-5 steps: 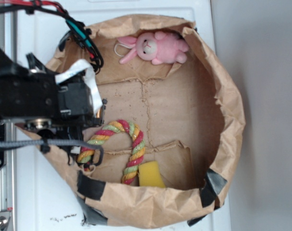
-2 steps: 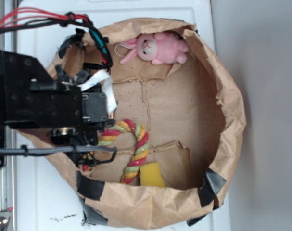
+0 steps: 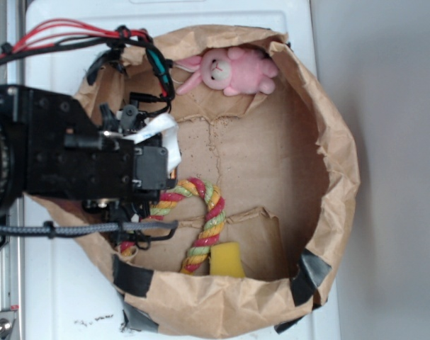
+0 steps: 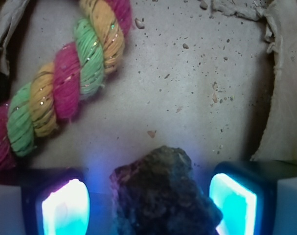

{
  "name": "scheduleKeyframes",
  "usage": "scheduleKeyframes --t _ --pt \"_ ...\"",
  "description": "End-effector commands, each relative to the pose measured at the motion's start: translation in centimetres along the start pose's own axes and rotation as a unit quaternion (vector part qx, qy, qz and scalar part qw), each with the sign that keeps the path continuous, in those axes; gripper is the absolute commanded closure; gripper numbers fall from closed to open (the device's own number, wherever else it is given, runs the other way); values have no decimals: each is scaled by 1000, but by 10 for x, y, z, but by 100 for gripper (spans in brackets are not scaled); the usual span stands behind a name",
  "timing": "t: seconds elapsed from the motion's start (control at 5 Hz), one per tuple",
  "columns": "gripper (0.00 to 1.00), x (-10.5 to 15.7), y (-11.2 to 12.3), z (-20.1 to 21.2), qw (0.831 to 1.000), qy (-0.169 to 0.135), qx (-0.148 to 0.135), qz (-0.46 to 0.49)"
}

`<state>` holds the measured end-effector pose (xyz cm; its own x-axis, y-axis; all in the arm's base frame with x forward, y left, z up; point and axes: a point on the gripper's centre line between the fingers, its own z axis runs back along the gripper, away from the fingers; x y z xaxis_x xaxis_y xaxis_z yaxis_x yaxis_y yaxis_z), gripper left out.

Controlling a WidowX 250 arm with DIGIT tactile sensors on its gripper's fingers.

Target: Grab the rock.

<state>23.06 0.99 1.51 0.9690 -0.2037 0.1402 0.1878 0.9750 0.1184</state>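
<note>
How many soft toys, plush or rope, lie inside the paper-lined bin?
2. The pink plush bunny lies at the far rim of the paper-lined bin; the rope toy arches beside the yellow sponge. The arm may hide more.

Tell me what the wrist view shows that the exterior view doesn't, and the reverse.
Only the wrist view shows the rock, sitting between the two glowing fingers, with a gap on the left only, plus crumbs on the cardboard floor. Only the exterior view shows the bunny, the sponge, the paper bag's rim and the arm, which hides the rock there. Both show the rope.
</note>
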Motion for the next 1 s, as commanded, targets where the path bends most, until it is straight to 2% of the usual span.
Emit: scheduleKeyframes --t 0.0,0.4,0.8 --pt "100 10 -2 -3 1000 -14 -9 16" --pt "100 13 1 1 999 -12 -9 31" --pt "100 21 33 42 992 2 -24 120"
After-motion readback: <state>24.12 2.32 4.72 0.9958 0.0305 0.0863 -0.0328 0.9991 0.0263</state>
